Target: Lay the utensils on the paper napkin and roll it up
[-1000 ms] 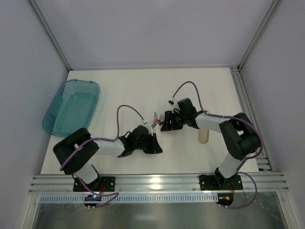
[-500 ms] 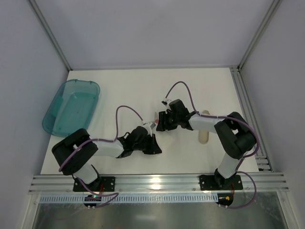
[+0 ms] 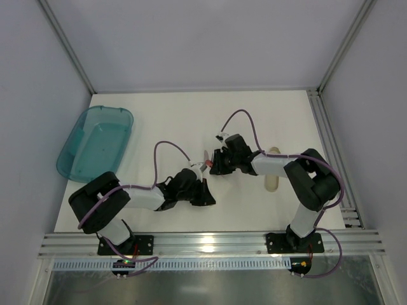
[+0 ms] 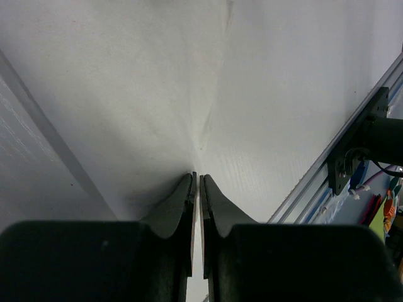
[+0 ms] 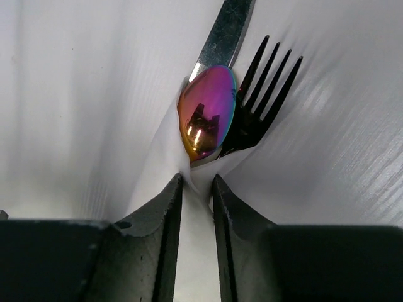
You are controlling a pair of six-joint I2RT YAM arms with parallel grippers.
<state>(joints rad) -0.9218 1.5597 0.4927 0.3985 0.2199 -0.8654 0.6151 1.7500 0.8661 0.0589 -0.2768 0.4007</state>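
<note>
Shifted left, right gripper (image 5: 196, 181) pinches paper napkin (image 5: 157, 170) below utensils (image 5: 208, 119); left gripper (image 4: 196, 179) seemingly clamps it too; tan tube (image 3: 272, 182) nearby.

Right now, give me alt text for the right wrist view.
The right claw pinches a fold of white paper napkin, with an iridescent purple spoon, a dark fork and a silvery knife poking out beyond its fingertips.
</note>
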